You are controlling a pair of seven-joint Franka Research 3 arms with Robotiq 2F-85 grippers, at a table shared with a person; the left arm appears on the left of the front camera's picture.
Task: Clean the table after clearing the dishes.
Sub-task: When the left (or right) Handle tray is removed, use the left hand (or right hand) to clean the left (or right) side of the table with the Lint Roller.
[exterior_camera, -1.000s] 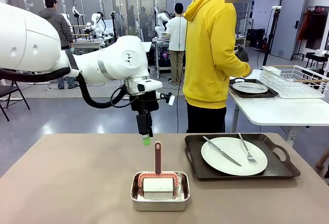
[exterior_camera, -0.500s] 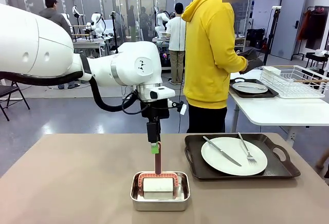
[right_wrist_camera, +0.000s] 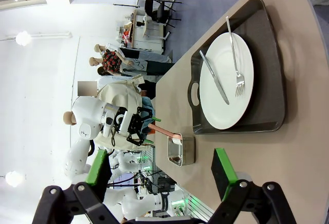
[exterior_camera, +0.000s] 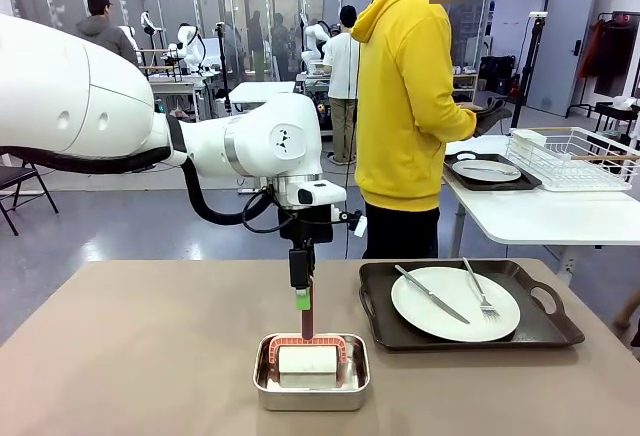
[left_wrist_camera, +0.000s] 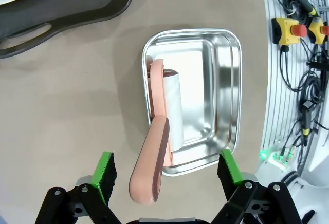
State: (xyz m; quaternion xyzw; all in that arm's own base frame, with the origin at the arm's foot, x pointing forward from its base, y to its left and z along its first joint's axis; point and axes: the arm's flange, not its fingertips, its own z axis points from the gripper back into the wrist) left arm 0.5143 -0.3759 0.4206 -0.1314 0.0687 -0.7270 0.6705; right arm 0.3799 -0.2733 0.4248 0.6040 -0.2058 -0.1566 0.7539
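On the taupe table (exterior_camera: 150, 356) a dark tray (exterior_camera: 545, 328) holds a white plate (exterior_camera: 455, 306) with a knife (exterior_camera: 430, 293) and a fork (exterior_camera: 480, 291). A steel pan (exterior_camera: 311, 388) near the front edge holds a white-padded wiper whose reddish handle (exterior_camera: 307, 321) stands up. My left gripper (exterior_camera: 301, 294) hangs over that handle. In the left wrist view the left gripper (left_wrist_camera: 165, 168) is open, its green pads on either side of the handle (left_wrist_camera: 151, 167) without touching it. My right gripper (right_wrist_camera: 159, 170) is open and holds nothing, off the table's end, looking at the plate (right_wrist_camera: 226, 80).
A person in a yellow hoodie (exterior_camera: 405, 106) stands at the far side, turned to a white side table (exterior_camera: 540, 216). That table carries a second tray with a plate (exterior_camera: 486, 169) and a wire dish rack (exterior_camera: 575, 156).
My left arm has swung right and come down, bringing its open fingers around the top of the handle. The person's hands have shifted over the side table.
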